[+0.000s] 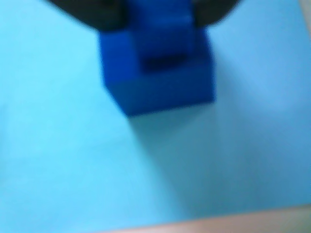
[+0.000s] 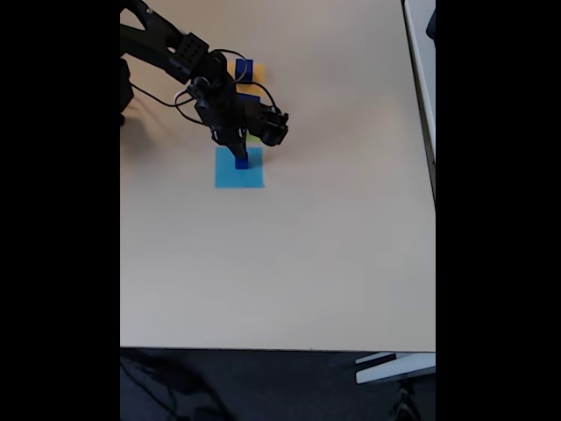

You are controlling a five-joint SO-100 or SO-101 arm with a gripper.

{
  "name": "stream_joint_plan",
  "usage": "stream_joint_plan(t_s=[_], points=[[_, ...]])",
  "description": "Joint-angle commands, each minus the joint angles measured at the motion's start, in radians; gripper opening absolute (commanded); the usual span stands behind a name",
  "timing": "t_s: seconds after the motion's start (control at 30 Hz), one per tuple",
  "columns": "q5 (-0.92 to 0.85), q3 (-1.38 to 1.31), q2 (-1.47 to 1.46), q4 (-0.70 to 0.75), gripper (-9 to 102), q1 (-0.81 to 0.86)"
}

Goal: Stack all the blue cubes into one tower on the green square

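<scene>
On the light-blue square point(image 1: 58, 145), in the wrist view, a larger blue cube point(image 1: 160, 90) sits flat on the paper, and a smaller blue cube point(image 1: 160, 31) stands on its top face with a dark strip of shadow along its lower edge. My gripper point(image 1: 158, 19) comes in from the top edge of that view. Its two dark fingers point(image 1: 92, 12) are pressed to opposite sides of the smaller blue cube, so I am clenched on it. The picture is blurred, and I cannot tell whether the smaller cube rests on the larger one or hangs just clear of it. Below the light-blue square in this view, a thin strip of the beige table point(image 1: 228, 224) shows.

In the fixed view, the light-blue square point(image 2: 239, 175) lies in the upper left part of the table point(image 2: 289, 263). My arm point(image 2: 175, 53) reaches down to it from the upper left corner. My gripper point(image 2: 239, 151) is over the upper edge of the square, with dark blue point(image 2: 242, 163) just under it; here I cannot separate the two cubes.

Just above the light-blue square, a sliver of the green square point(image 2: 255, 139) peeks out beside my gripper. A blue cube on the green square shows partly, just above my gripper. Farther above the light-blue square lies an orange-yellow square point(image 2: 234, 63), and another blue cube point(image 2: 244, 68) sits on it
</scene>
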Motion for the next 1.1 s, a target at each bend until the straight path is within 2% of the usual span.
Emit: stream_joint_plan(t_s=[0.0,0.5,0.77,1.07], points=[[0.014,-0.005,0.018,-0.017,1,-0.011],[0.021,0.002,0.021,-0.018,12,-0.011],[0.041,0.0,0.077,-0.012,14,-0.04],[0.19,-0.224,0.245,0.15,14,-0.209]])
